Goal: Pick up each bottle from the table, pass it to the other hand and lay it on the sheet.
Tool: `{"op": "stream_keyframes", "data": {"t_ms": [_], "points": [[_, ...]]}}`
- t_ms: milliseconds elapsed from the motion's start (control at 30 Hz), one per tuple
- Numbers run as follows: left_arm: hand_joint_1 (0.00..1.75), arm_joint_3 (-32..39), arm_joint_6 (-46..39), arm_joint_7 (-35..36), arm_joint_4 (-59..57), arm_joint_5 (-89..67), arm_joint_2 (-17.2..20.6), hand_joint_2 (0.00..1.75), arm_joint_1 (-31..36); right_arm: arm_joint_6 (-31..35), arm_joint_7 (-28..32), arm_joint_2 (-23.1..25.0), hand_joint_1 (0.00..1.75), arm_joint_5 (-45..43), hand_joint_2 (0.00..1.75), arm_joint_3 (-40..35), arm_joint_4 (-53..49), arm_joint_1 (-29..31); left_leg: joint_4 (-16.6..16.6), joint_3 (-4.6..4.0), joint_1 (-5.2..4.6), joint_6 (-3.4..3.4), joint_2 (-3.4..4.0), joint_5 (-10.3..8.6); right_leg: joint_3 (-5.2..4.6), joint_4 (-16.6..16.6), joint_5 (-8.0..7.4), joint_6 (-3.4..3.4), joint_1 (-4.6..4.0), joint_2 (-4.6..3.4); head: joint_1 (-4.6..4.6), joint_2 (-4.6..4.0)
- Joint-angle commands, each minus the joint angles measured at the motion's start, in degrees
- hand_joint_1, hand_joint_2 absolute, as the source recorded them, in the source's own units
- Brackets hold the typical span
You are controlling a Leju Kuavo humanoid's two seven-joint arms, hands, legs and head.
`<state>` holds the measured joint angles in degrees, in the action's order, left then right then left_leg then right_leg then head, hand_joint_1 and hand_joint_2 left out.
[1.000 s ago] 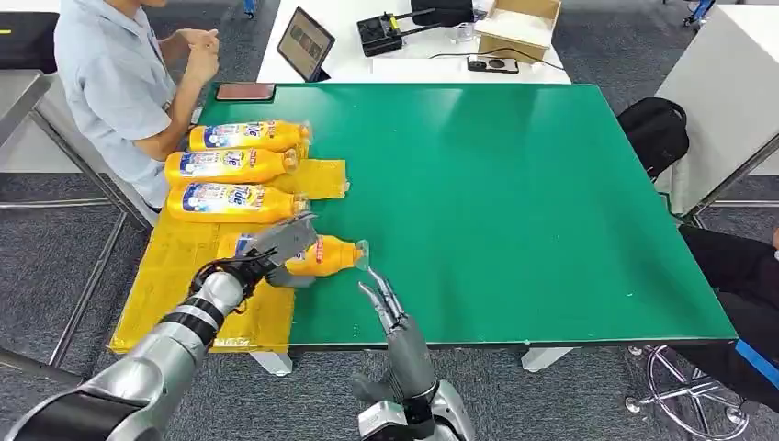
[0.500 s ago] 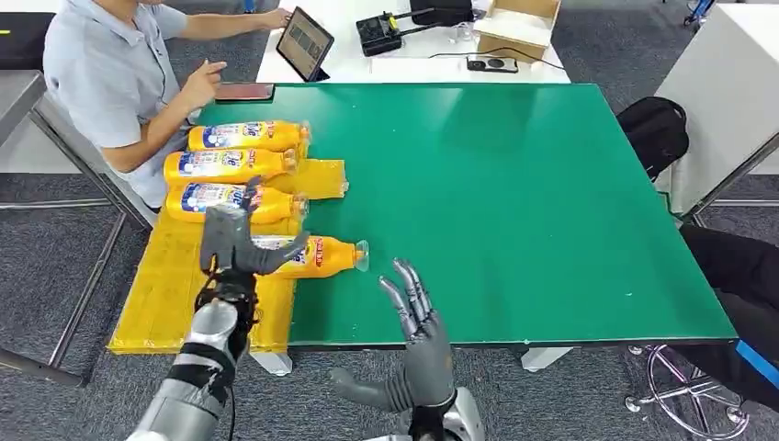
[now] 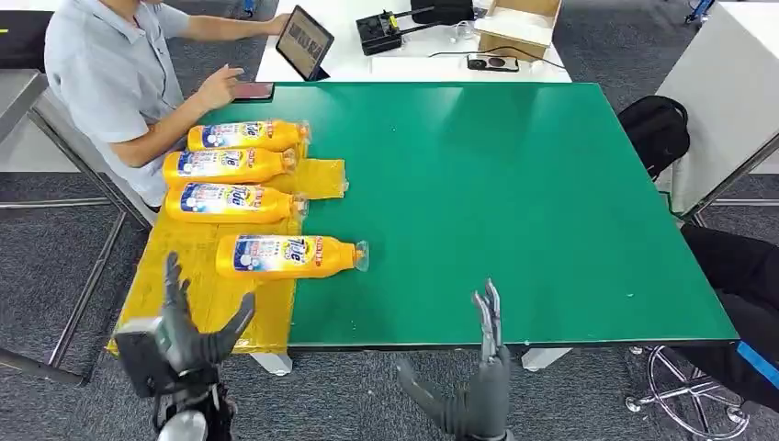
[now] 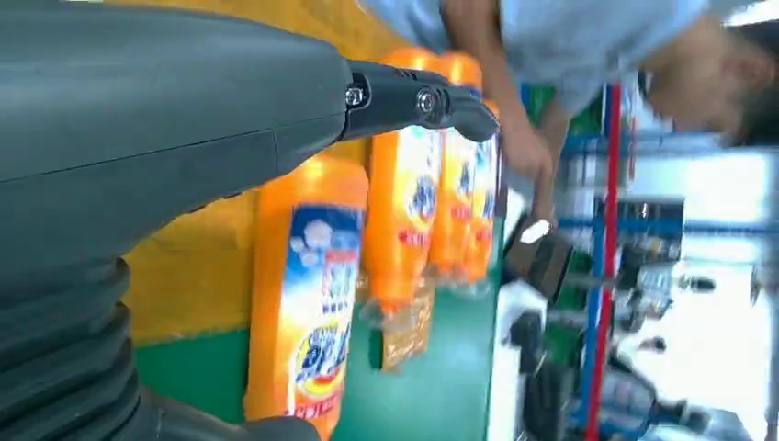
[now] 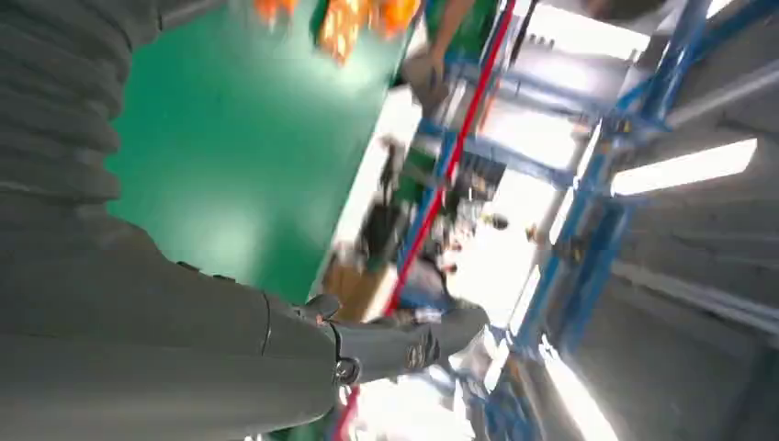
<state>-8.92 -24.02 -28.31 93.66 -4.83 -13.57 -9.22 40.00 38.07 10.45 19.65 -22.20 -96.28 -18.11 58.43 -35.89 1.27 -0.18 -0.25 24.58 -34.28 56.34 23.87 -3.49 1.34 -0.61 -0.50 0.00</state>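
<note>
From the head, we are seeing four bottles (image 3: 287, 256) lying on the yellow sheet (image 3: 193, 285); our left hand (image 3: 188, 335) and right hand (image 3: 482, 386) are spreading empty above the table's near edge. At the left wrist, bottles (image 4: 312, 303) are lying alongside.

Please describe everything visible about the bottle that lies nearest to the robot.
The nearest bottle is orange plastic with a blue, white and red label and a clear cap. It lies on its side, its body on the yellow sheet and its cap end out over the green table. No hand touches it; it lies apart from the other three bottles.
</note>
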Motion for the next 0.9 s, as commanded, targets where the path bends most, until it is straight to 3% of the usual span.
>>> {"op": "stream_keyframes", "data": {"t_ms": [33, 500, 833, 900], "points": [[0.00, -0.7, 0.9, -1.1, 6.6, 5.0, 0.1, 1.75, -5.2, 0.0, 1.9, 7.4, 0.00, -0.4, 1.75, 15.1, -4.5, -3.3, 0.0, 0.27, 0.00, 0.09, -0.02, 0.10, 0.28, 0.0, 0.11, 0.17, -0.04, 0.10, -0.02, 0.00], [0.00, -2.4, 5.6, -0.8, 4.0, 7.0, 1.1, 1.75, -2.1, 0.0, 1.9, 9.1, 0.00, 7.8, 1.75, 16.2, -5.1, -0.2, -0.1, 0.33, -0.02, 0.07, -0.05, 0.01, 0.33, 0.0, 0.04, 0.12, -0.01, 0.09, -0.02, 0.00], [0.00, -2.1, 5.7, 0.6, 2.2, 6.0, 1.1, 1.75, -0.2, 0.0, 1.9, 7.9, 0.00, 6.2, 1.75, 12.0, -1.3, 1.3, -0.1, 0.30, -0.02, 0.06, 0.02, -0.02, 0.29, 0.0, -0.01, 0.10, -0.01, 0.01, -0.02, 0.00], [0.00, -1.8, 5.5, 0.5, 2.5, 6.0, 1.1, 1.75, -0.5, 0.0, 1.9, 7.3, 0.00, 4.4, 1.75, 11.3, 0.3, 1.8, -0.2, 0.60, -0.01, 0.10, 0.08, 0.06, 0.57, -0.1, 0.04, 0.24, -0.05, 0.00, -0.02, 0.00]]}}
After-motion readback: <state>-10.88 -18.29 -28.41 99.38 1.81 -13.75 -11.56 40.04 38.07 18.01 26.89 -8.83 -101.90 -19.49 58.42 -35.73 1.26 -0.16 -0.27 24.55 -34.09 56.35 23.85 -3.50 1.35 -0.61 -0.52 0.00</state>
